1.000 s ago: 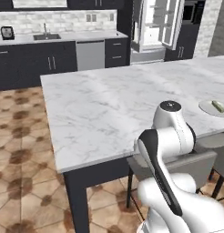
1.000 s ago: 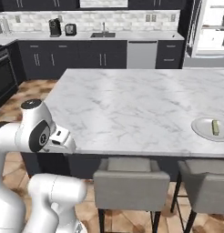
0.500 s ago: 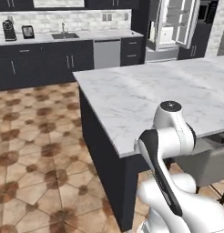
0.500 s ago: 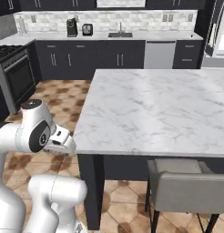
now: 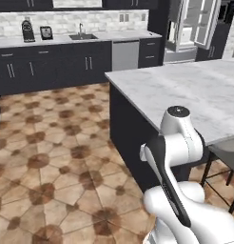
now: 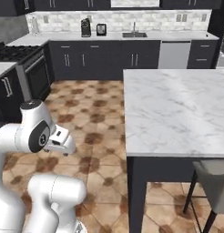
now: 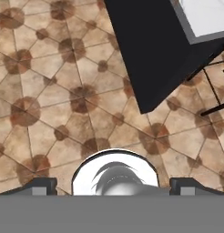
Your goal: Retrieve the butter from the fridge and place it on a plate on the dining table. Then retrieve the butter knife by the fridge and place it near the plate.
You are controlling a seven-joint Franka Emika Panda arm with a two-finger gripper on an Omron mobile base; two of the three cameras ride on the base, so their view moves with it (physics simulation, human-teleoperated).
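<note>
Place: we are in a rendered home kitchen.
Cabinets: we see dark cabinets point(image 6: 91, 59) along the back wall under a pale tile backsplash point(image 5: 90, 21).
Fixtures: we spot a sink point(image 5: 83, 35), a dishwasher point(image 6: 174, 54) and a stove point(image 6: 22, 68).
Cold storage: we see the fridge point(image 5: 192, 28), doors open.
Eating spot: we face the marble dining table point(image 6: 177, 109).
Floor: brown tiles point(image 5: 52, 157).

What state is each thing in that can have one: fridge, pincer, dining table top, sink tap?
fridge: doors open, white inside showing.
pincer: open, holding nothing, pointing down at the floor.
dining table: the part of the top in view is bare.
tap: no water seen running.
</note>
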